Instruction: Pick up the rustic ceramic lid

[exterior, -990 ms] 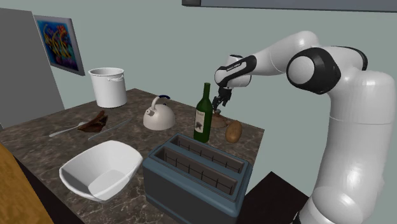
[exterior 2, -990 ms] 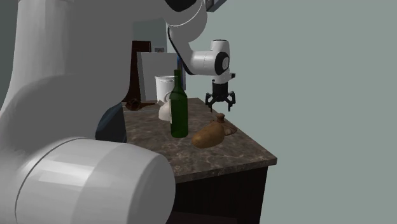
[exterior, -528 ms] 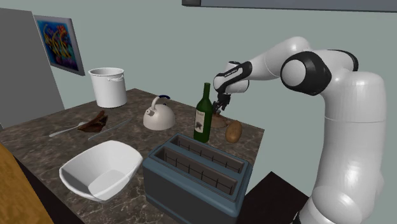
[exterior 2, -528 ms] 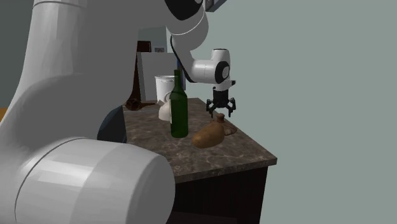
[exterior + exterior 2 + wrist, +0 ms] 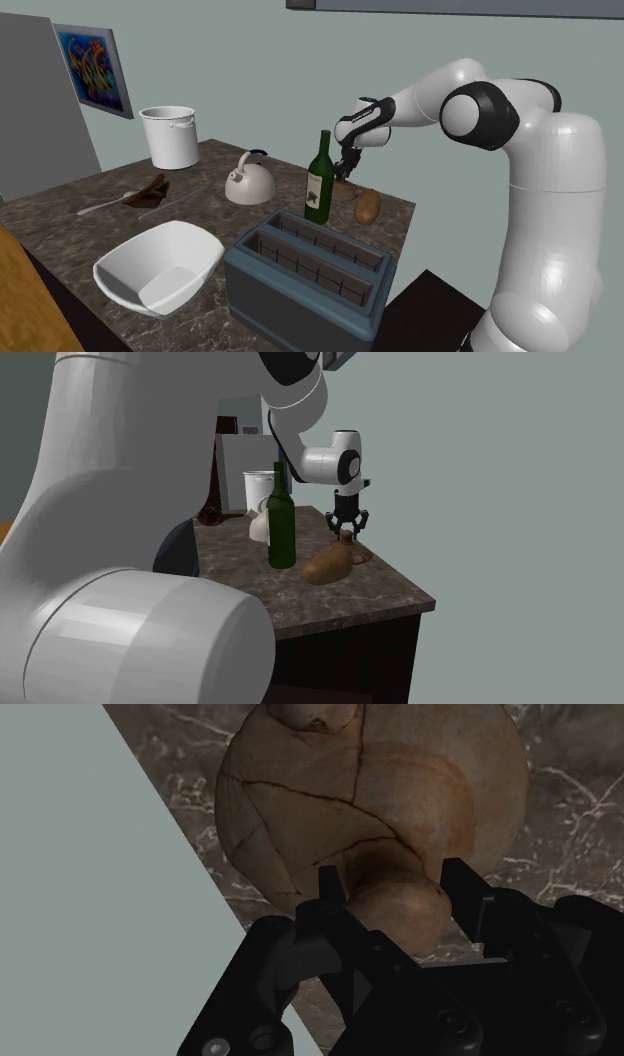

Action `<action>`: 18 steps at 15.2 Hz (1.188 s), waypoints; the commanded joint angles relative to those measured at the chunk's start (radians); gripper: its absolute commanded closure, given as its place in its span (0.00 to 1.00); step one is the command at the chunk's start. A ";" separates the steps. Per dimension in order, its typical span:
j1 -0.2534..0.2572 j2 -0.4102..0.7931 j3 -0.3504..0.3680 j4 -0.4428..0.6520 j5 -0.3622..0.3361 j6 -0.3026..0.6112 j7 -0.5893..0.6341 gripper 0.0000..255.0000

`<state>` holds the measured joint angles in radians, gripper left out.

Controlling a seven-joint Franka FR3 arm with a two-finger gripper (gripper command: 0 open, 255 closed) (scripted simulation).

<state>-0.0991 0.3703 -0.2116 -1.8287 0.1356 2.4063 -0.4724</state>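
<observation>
The lid [image 5: 380, 794], a brown crackled dome with a round knob [image 5: 398, 912], is set on the dark marbled table [image 5: 90, 235] near its far corner. It is just behind a brown potato-like lump [image 5: 368, 206] and beyond the green bottle [image 5: 319, 180]. The gripper [image 5: 393, 882] is placed over it. In the wrist view its fingers [image 5: 332, 894] are seen set open on the two sides of the knob with gaps still showing, so the knob is judged to be not yet pinched

For the lift to be done well, the squeeze should first be made firm, since a rounded knob can be squeezed out from between flat pads. The lid is best raised straight up and level, so that the lump and the bottle are not brushed, and slowly, so that a slipping hold can be noticed

How hard the pads will bear on the knob cannot be made out. In the shoulder view little of the lid can be told apart between the bottle and the gripper. In the second exterior view its rim is masked by the lump
</observation>
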 commanded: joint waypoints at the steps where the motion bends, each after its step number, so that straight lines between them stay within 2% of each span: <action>1: 0.000 0.002 0.000 0.000 0.000 0.000 0.000 1.00; 3: 0.000 0.000 0.000 -0.003 0.000 0.002 -0.001 1.00; 18: 0.008 -0.081 -0.014 0.091 -0.033 -0.171 0.023 1.00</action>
<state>-0.0905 0.2941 -0.2245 -1.7451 0.1045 2.2472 -0.4486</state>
